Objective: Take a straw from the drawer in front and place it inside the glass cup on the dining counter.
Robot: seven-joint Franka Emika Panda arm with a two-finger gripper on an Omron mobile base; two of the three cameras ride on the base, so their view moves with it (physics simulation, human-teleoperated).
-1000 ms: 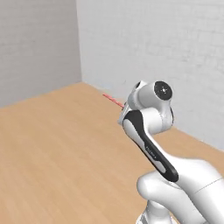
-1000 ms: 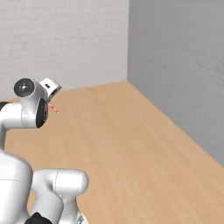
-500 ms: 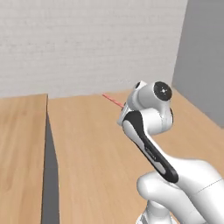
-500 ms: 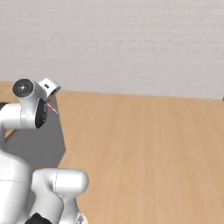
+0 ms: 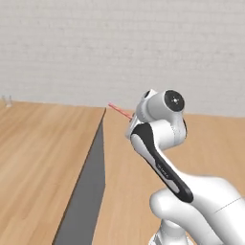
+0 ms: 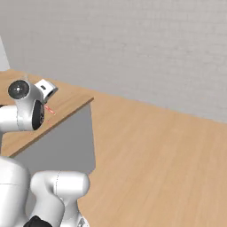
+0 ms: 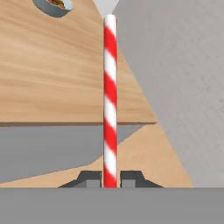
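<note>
wood-plank dining counter [image 7: 52, 74] beyond; gripper [image 7: 110, 178] clamps the thin striped straw [image 7: 110, 100].

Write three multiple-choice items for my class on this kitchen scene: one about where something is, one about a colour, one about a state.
1. Where does the straw sit relative to the gripper?
A. Between its two fingertips, sticking out ahead
B. Lying flat on the dining counter
C. Standing in the glass cup

2. What colours are the straw's stripes?
A. Blue and yellow
B. Red and white
C. Plain black

3. What state is the gripper in?
A. Wide open with nothing in it
B. Shut on a spoon
C. Shut on the straw

Answers:
1. A, since the hand view shows the straw rising from between the dark fingertips, short of the dining counter.
2. B, since red and white bands alternate along its length.
3. C, since both fingertips press against the straw's base, while the glass cup stands far off on the counter.
</note>
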